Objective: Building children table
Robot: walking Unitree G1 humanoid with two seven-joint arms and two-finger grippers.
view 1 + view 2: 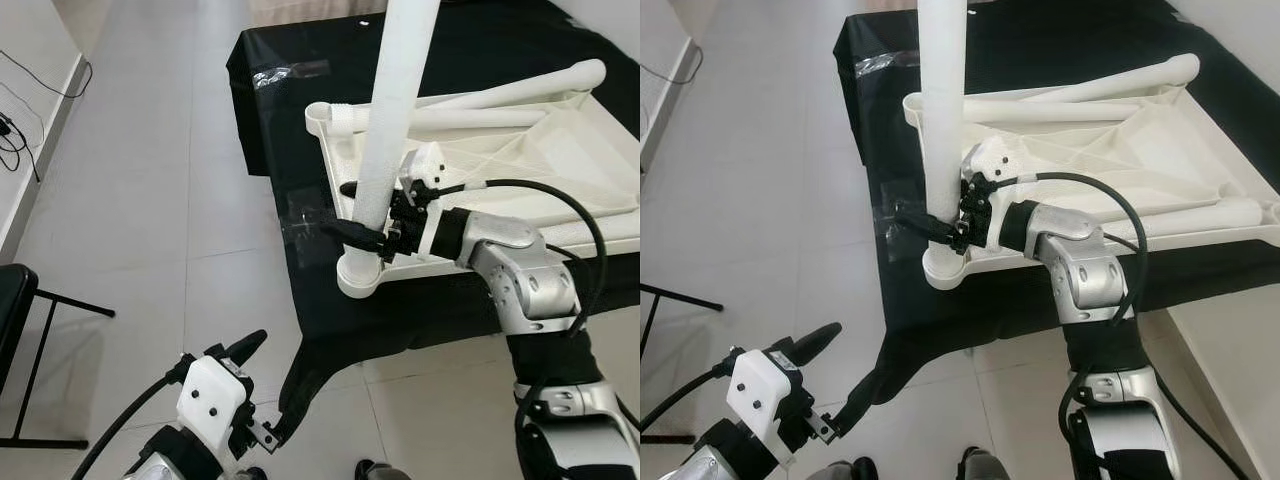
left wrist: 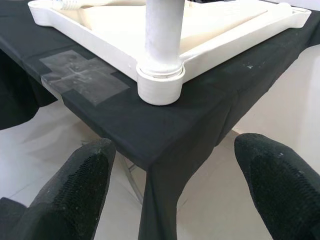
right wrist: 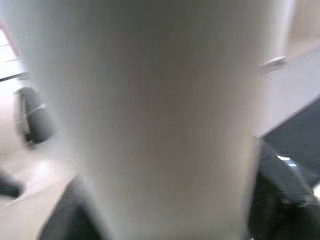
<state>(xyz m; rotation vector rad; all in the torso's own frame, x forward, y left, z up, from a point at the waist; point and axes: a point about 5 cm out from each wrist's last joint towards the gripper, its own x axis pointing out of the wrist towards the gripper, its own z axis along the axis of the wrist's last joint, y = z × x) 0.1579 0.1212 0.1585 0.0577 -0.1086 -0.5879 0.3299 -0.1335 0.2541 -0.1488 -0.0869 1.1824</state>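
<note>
A white children's table top (image 1: 530, 160) lies upside down on a black-draped table (image 1: 300, 60). One white leg (image 1: 395, 110) stands upright in the near-left corner socket (image 1: 358, 278). My right gripper (image 1: 362, 212) is shut around this leg just above the socket; up close the leg (image 3: 160, 120) is a blur. Three loose legs (image 1: 520, 85) lie inside the upturned top. My left gripper (image 1: 250, 390) hangs beside the table at about table height, open and holding nothing. Its fingers (image 2: 75, 190) point toward the socket (image 2: 160, 85) at the table's corner.
A grey tape patch (image 1: 300, 212) marks the cloth beside the socket. A black stool (image 1: 15, 300) stands at the left, with cables (image 1: 15, 130) along the wall. Tiled floor (image 1: 160, 200) lies open to the left of the table.
</note>
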